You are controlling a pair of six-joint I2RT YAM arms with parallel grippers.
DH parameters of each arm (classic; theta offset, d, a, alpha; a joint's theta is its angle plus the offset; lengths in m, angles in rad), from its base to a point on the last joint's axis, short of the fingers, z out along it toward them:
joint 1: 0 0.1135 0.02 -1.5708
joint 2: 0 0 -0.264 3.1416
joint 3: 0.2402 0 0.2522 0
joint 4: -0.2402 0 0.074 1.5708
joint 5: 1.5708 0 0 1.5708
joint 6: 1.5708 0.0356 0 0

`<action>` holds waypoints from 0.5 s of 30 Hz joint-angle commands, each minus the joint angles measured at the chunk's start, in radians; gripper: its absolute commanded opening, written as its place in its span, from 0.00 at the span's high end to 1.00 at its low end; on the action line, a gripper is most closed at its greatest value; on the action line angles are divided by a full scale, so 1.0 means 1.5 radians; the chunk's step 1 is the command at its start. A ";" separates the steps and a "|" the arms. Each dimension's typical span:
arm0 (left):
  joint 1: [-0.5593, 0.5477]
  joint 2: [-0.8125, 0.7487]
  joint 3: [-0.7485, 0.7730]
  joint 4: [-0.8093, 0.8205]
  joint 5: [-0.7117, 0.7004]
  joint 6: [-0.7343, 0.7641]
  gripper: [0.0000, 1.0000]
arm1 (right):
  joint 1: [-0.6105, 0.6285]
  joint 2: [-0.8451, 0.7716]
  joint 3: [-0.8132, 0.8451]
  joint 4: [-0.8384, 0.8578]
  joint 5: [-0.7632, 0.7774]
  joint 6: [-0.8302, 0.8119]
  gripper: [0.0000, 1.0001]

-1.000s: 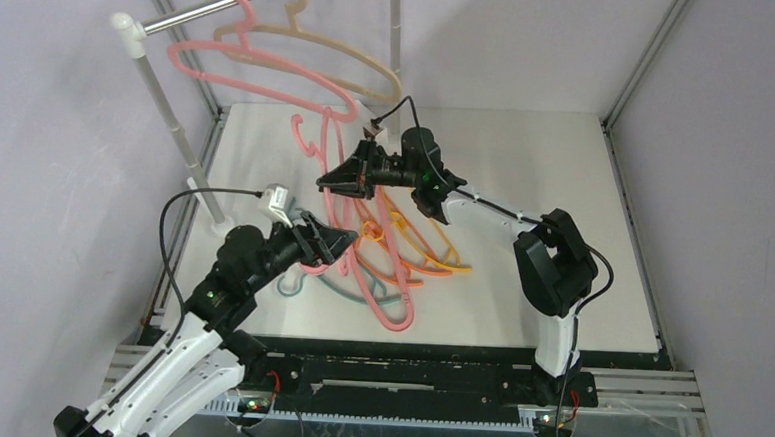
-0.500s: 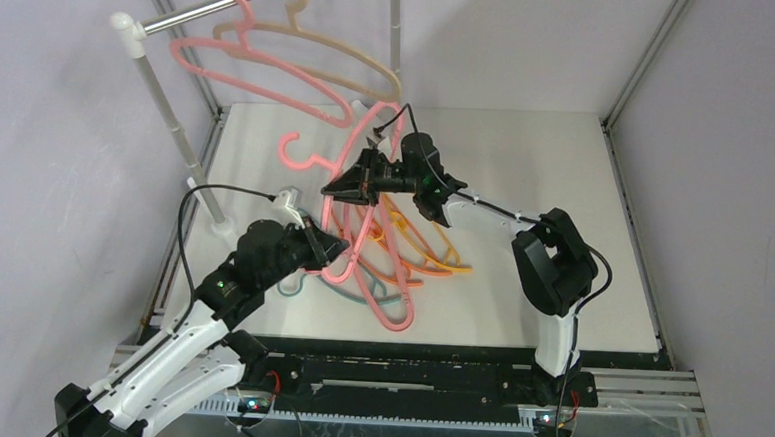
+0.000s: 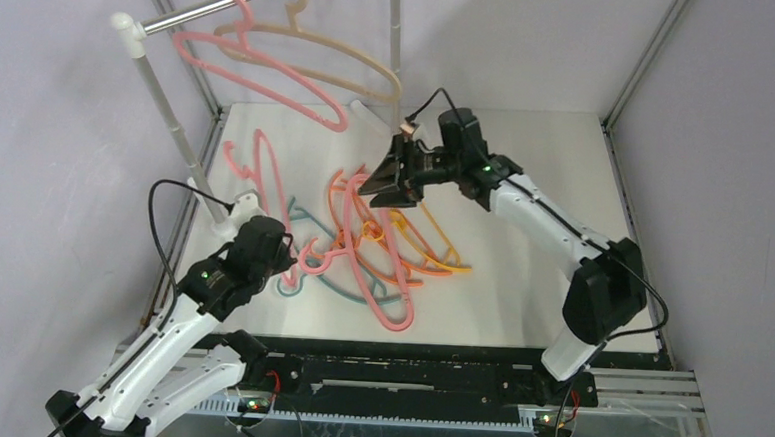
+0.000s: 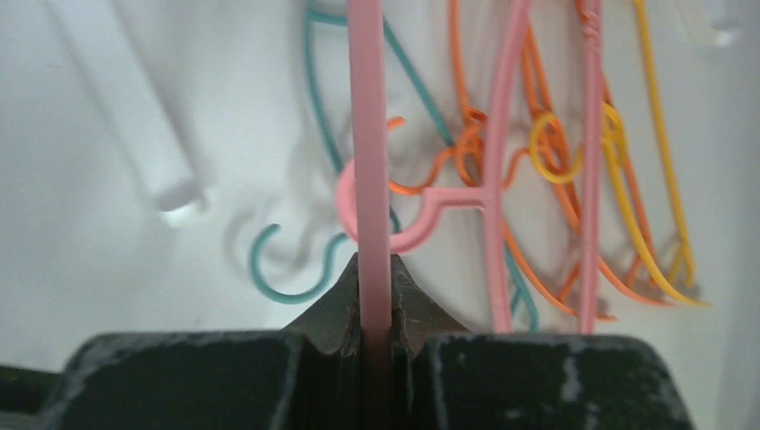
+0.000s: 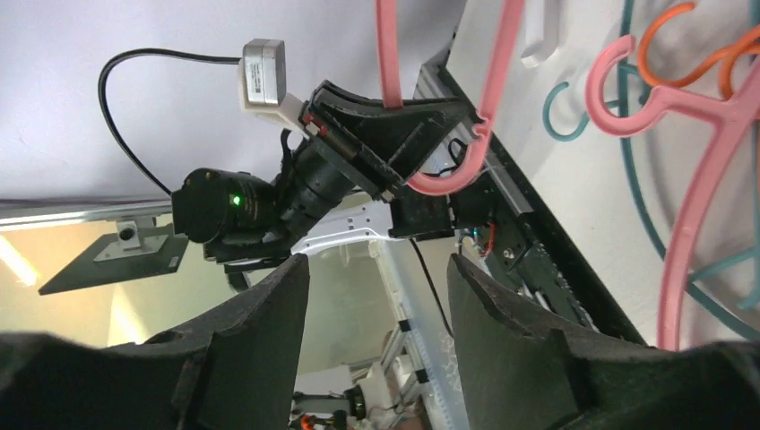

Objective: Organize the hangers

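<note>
Left hand (image 4: 375,273) clamps a pink hanger (image 4: 367,107); right hand (image 5: 376,269) gapes wide above the hanger pile (image 3: 368,233).

A white table (image 3: 566,168) fills the middle. At 11 o'clock a silver rail (image 3: 189,13) joins a white elbow cap (image 3: 125,30) atop a slanting white post (image 3: 165,117), whose foot stands at the table's 9 o'clock edge. A second post (image 3: 394,29) rises at 12 o'clock. A grey frame strut (image 3: 647,57) slants at 1 o'clock. A black strip (image 3: 407,346) borders the table at 6 o'clock.
</note>
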 commanded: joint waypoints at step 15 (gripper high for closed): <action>-0.002 0.174 0.307 -0.011 -0.254 0.142 1.00 | -0.043 -0.056 0.157 -0.329 0.054 -0.284 0.36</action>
